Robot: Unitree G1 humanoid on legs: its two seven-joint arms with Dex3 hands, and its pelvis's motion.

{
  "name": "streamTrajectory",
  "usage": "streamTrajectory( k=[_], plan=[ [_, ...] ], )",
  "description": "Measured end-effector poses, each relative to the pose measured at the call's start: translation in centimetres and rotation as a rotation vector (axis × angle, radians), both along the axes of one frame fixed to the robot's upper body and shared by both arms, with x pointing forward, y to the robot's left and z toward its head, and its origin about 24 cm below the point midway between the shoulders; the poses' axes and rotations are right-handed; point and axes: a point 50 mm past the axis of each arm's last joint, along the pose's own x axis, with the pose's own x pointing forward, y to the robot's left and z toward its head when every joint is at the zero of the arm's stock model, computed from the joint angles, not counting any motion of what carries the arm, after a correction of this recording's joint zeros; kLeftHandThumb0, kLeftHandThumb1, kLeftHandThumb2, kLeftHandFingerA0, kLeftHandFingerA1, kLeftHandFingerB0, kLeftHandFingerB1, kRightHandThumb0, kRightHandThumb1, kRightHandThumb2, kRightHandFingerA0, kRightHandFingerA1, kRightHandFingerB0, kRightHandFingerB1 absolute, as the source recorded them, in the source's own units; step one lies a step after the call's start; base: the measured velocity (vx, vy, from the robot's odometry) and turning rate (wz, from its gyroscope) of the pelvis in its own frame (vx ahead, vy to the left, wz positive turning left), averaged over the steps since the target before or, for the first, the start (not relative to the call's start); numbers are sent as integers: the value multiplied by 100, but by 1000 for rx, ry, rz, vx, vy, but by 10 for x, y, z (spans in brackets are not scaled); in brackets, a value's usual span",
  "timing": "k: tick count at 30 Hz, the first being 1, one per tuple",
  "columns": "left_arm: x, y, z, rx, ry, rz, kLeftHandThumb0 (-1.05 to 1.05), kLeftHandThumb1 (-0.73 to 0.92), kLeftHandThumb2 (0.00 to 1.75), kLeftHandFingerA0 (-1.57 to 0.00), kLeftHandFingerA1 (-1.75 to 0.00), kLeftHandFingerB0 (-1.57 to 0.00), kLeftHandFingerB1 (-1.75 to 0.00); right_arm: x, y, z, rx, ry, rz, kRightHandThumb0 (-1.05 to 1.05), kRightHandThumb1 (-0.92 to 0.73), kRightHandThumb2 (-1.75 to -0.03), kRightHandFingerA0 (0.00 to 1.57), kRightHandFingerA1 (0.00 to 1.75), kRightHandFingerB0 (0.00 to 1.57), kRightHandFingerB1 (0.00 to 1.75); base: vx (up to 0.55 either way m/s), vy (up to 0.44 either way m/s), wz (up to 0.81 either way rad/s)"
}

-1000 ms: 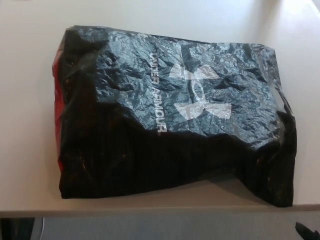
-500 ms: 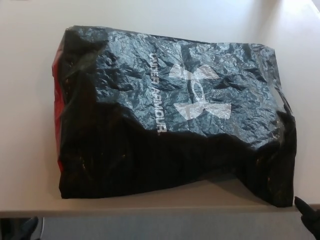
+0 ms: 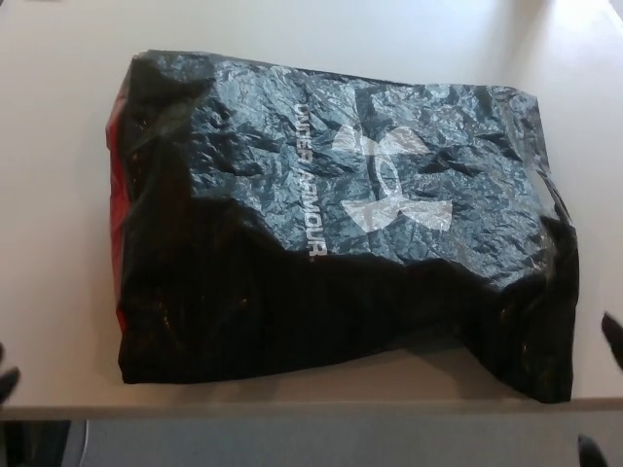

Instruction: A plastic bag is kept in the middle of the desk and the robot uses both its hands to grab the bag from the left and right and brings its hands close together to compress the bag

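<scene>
A big crumpled black plastic bag [image 3: 331, 233] with a white logo and a red edge on its left side lies flat across the middle of the pale desk [image 3: 58, 195]. Only the black tip of my left hand [image 3: 6, 377] shows at the left picture edge, below and left of the bag. Black fingertips of my right hand [image 3: 609, 345] show at the right edge, just right of the bag's lower right corner, with another dark bit lower down. Neither hand touches the bag.
The desk's front edge [image 3: 292, 411] runs just below the bag, with grey floor beneath it. Bare desk surface lies to the left of the bag and behind it.
Both hands have come up along the picture's side edges: the right fingertips rose from the bottom right corner, and the left hand's tip has appeared at the left edge. The bag has not moved.
</scene>
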Motion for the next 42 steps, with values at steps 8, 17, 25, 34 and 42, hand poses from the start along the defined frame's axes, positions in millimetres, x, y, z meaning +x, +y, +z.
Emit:
streamTrajectory(
  k=[8, 17, 25, 34, 42],
  plan=[
    [26, 13, 83, 129, -394, 2, -71, 79, 110, -4, -48, -6, -39, 32, -3, 63, -57, -321, 6, -105, -72, -102, 0, 17, 0, 8, 0, 0, 0],
    [56, 21, 129, 201, -536, 4, -36, 53, 114, -3, -54, 0, -50, 59, -1, 100, -98, -445, 12, -99, -66, -100, 0, 17, 0, 1, 0, 0, 0],
    [80, 19, 163, 217, -616, -21, -89, 92, 125, 0, -17, 0, -10, 84, 2, 129, -112, -521, 9, -105, -74, -111, 0, 10, 0, 0, 0, 0, 0],
    [126, 28, 175, 101, -566, -7, -83, 92, 84, 0, -26, -9, -24, 135, 0, 156, -85, -520, -26, -100, -79, -118, 0, 18, 0, 3, 0, 0, 0],
    [180, 44, 159, -48, -382, 37, -76, 82, 121, 0, -30, -9, -26, 182, -6, 159, -39, -383, -70, -91, -76, -115, 0, 24, 0, 16, 0, 0, 0]
  ],
)
